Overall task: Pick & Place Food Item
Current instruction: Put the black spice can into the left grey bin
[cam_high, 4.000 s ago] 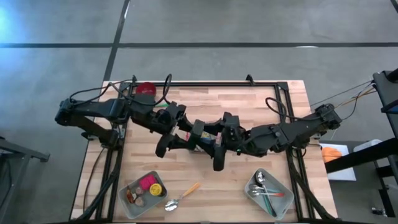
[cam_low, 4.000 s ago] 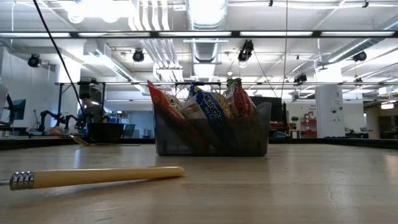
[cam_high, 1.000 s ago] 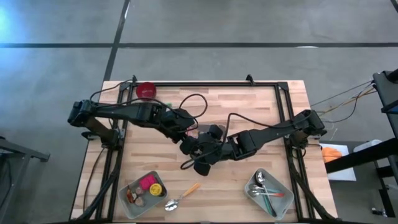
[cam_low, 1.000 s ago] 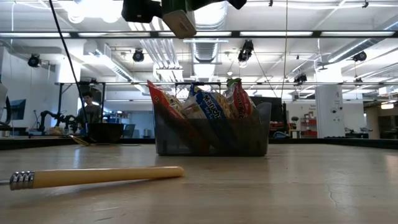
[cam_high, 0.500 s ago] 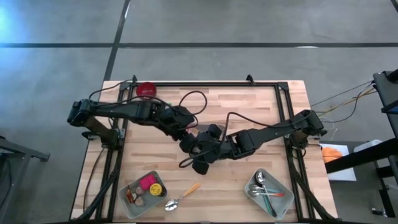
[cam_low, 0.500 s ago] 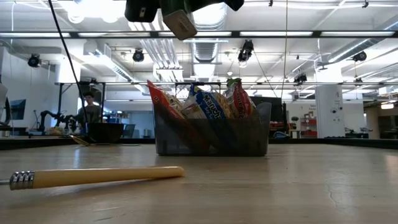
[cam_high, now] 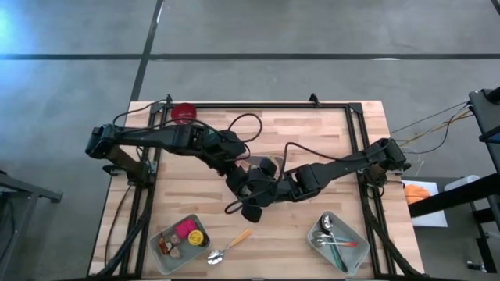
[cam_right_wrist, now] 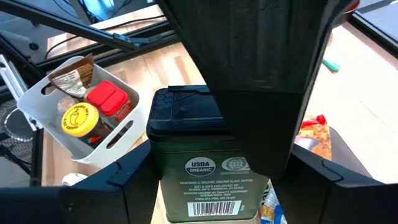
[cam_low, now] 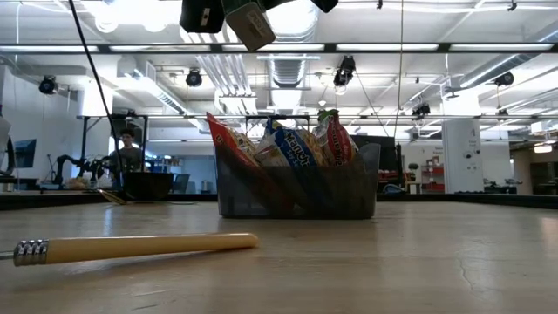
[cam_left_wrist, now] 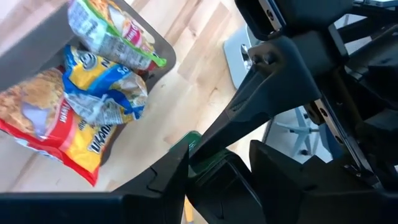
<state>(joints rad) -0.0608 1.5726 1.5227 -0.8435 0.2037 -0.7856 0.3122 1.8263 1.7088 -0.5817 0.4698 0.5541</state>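
green tin [cam_right_wrist: 208, 168], black lid, red-yellow packets [cam_left_wrist: 56, 134]

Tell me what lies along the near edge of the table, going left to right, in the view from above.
White tray of small food items → wooden-handled spoon → grey tray of cutlery.

Overhead camera looks straight down; low one sits level at tabletop (both share the snack bin [cam_low: 296, 187]).
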